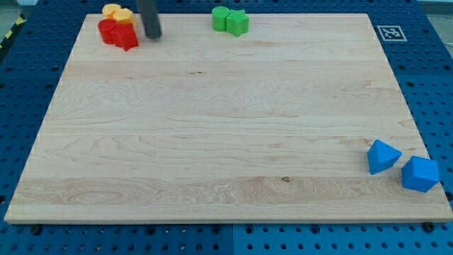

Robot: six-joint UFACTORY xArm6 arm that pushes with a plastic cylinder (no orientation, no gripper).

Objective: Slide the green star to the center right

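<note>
My tip [153, 35] sits just right of the red blocks [119, 32], well left of the green star [237, 23]. No end effector jaws, nothing gripped. Could drag the other green block [221, 18] along, since they're touching.

Two green blocks, a rounded green block [221, 18] and the green star [237, 23], touch each other to the right of my tip [153, 35]. Just left of the tip are two red blocks [118, 33] and two yellow blocks [117, 13], shapes unclear. Far off toward the view's bottom right sit two blue blocks [383, 156], faceted.
</note>
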